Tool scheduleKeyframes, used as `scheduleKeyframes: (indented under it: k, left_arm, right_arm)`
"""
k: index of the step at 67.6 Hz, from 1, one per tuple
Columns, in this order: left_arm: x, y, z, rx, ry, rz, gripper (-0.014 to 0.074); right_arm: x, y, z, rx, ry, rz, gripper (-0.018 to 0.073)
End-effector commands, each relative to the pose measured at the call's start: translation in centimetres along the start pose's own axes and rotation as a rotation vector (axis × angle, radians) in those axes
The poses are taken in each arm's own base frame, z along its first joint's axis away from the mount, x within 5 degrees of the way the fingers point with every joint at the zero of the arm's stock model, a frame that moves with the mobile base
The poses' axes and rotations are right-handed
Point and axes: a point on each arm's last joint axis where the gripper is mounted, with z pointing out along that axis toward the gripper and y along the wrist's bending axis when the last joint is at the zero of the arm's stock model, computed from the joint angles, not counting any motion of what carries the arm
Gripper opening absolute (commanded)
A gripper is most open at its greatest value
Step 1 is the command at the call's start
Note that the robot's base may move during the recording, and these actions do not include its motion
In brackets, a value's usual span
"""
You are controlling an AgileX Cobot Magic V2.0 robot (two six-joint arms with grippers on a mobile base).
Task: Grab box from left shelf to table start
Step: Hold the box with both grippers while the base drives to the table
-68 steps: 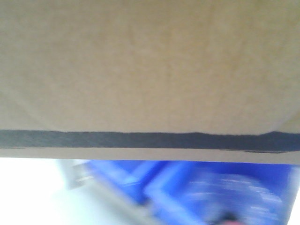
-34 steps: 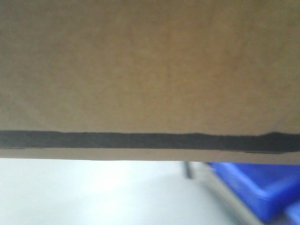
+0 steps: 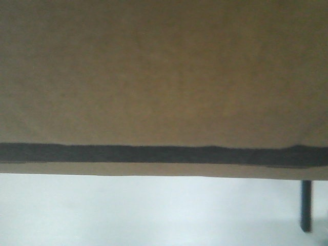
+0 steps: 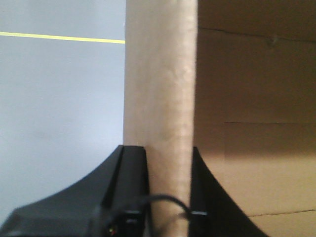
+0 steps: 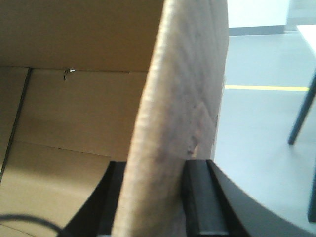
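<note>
The box (image 3: pixel 164 77), brown corrugated cardboard with a black band along its lower edge, fills most of the front view. My left gripper (image 4: pixel 168 150) is shut on an upright cardboard flap (image 4: pixel 160 74) of the box, one black finger on each side. In the same way my right gripper (image 5: pixel 155 165) is shut on another upright flap (image 5: pixel 187 74). The box's inner walls show beside each flap. The white corner of the table (image 5: pixel 308 37) shows at the far right of the right wrist view, above a dark leg (image 5: pixel 301 113). The left shelf is out of view.
Grey floor (image 4: pixel 59 98) with a yellow line (image 4: pixel 59 36) lies below the left side of the box. More floor (image 5: pixel 256 128) and a yellow line (image 5: pixel 266 88) lie under the right side. A dark leg (image 3: pixel 306 205) stands at the lower right of the front view.
Under the box, the blue bins slid right and out of the front view; pale floor and a dark leg show there now. The box kept its place in the view.
</note>
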Motion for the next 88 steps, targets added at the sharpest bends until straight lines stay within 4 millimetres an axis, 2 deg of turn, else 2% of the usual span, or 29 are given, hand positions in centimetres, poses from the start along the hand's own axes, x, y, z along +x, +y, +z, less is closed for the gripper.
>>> scheduleKeyframes:
  k: [1,88]
  left_arm:
    - [-2.73,-0.82,-1.37,0.093,-0.232,-0.040,-0.0093]
    - [-2.68,-0.87,-1.40,0.069,-0.234,-0.071,-0.0093]
  right_arm:
    - [-2.05,-0.21,-0.27,0.043,-0.155,-0.044,0.0059]
    - [-2.05,-0.21,-0.26,0.044,-0.155,-0.044,0.0059]
